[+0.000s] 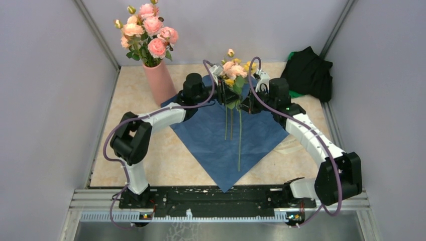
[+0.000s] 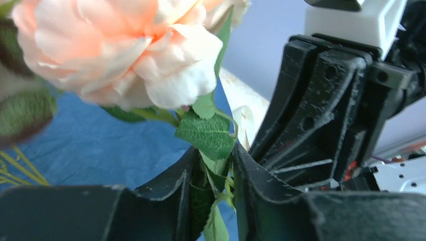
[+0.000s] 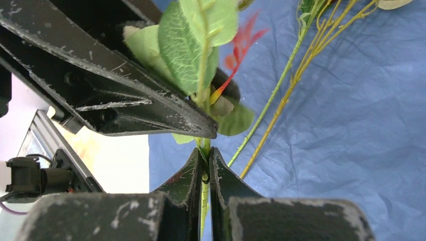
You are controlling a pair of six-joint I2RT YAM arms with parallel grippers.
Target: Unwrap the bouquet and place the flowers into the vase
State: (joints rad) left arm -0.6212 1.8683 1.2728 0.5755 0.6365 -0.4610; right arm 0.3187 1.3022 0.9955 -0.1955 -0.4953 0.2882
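Pale, marble-patterned table (image 1: 150, 160) ringed by grey walls (image 1: 50, 100) was the setting, and at its middle one peach flower stood upright in the air above the far corner of the blue paper (image 1: 211, 145), which lay opened flat beneath it. Its thin stem (image 1: 239, 140) hung down towards the sheet, where the other stems lay. The right gripper (image 3: 206, 153) was clenched tight on one green stem just under the leaves. The left gripper (image 2: 215, 150) had its fingers either side of the same leafy stem, a little higher and just beside the right one. A gap packed with leaves showed between its jaws, so whether it was pinching or only bracketing the stem could not be told. The vase (image 1: 160, 83) stood well apart at the rear left, just off the paper's corner, with large pink roses (image 1: 148, 30) already filling its mouth. A black cloth (image 1: 307, 70) was heaped at the rear right. Judging from this, the unwrapping was done and the step in hand looked like a handover or a two-handed hold of the flower before the carry. The next move would call for one firm grip that takes in the held stem, a lift high enough for the stem end to clear the vase rim, and a careful descent into a narrow opening already crowded by the roses.
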